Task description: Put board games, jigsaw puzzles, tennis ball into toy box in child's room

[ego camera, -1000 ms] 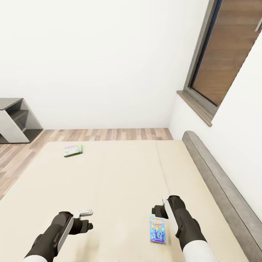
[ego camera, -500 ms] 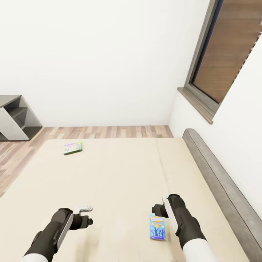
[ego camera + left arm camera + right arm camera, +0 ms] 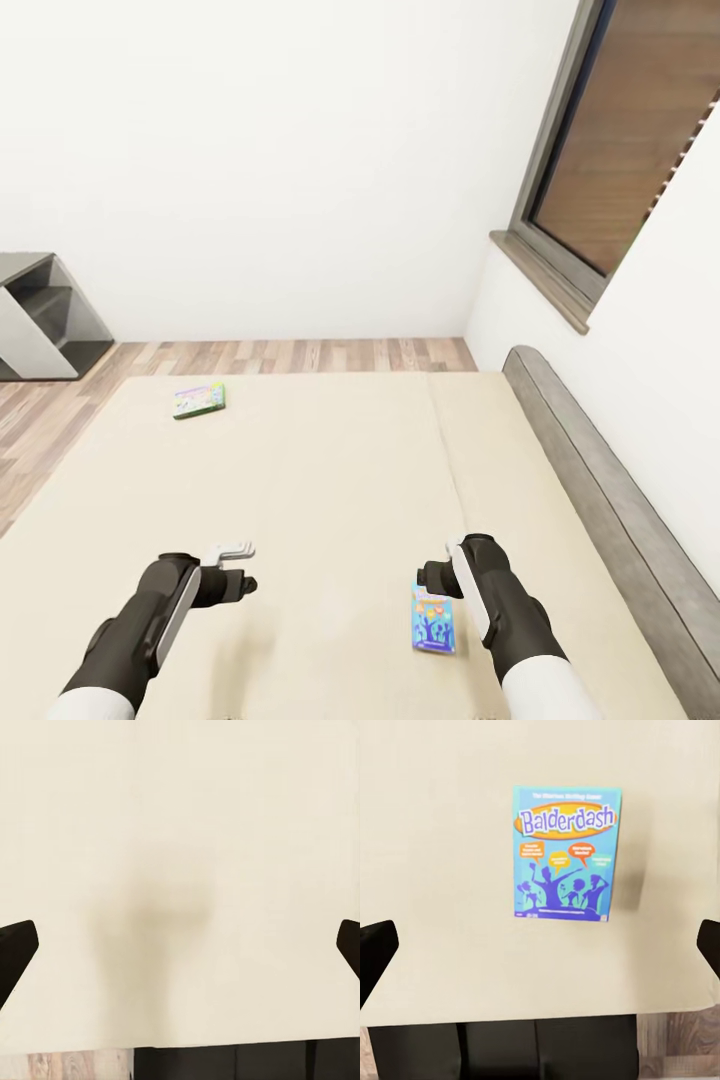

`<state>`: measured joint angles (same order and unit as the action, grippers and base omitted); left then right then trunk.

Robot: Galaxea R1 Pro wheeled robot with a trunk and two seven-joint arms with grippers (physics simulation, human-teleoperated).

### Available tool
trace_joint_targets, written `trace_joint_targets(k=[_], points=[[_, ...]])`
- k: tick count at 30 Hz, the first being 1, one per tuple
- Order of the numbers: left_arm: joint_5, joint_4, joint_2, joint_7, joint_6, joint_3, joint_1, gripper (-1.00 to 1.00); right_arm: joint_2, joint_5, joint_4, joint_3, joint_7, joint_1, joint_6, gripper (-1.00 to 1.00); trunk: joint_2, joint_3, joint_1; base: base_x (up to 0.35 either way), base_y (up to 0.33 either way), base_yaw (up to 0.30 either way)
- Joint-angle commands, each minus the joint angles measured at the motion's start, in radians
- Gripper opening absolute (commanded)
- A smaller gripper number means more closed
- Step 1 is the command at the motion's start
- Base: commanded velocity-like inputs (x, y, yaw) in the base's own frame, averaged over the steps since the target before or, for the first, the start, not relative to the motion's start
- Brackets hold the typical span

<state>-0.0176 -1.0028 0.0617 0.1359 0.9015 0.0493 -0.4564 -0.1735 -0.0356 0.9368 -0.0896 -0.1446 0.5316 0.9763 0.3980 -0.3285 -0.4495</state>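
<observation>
White walls (image 3: pixel 250 150) seen; wood-plank floor (image 3: pixel 300 355) beyond. Brown-shuttered window (image 3: pixel 640 140) set at right. Grey shelf unit (image 3: pixel 40 315), possibly steps, noted left.

A: Left wrist camera, entry. What is under it?

B: Cream bed (image 3: pixel 180 810) surface, plain, with a soft darker shadow patch near the middle.

A: Fingers (image 3: pixel 15 949)?

B: Two dark tips at opposite edges of the picture, spread wide, nothing between them but mattress.

A: Beyond the mattress edge?

B: A dark band, and a small strip of wood-plank floor (image 3: pixel 75 1065) at one corner.
</observation>
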Motion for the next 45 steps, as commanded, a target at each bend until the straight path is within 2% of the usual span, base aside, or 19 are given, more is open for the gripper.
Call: trace_joint_targets(k=[1, 45], points=[[-0.001, -0.002, -0.001, 0.002, 0.005, 0.001, -0.001, 1.00, -0.001, -0.004, 0.001, -0.002, -0.005, 0.001, 0.003, 1.00, 0.002, -0.003, -0.001, 0.000, 0.000, 0.000], [-0.001, -0.004, -0.004, 0.000, 0.000, 0.001, -0.001, 1.00, -0.001, -0.003, 0.000, -0.002, -0.009, 0.001, -0.006, 1.00, 0.002, -0.075, -0.001, 0.000, 0.000, 0.000]])
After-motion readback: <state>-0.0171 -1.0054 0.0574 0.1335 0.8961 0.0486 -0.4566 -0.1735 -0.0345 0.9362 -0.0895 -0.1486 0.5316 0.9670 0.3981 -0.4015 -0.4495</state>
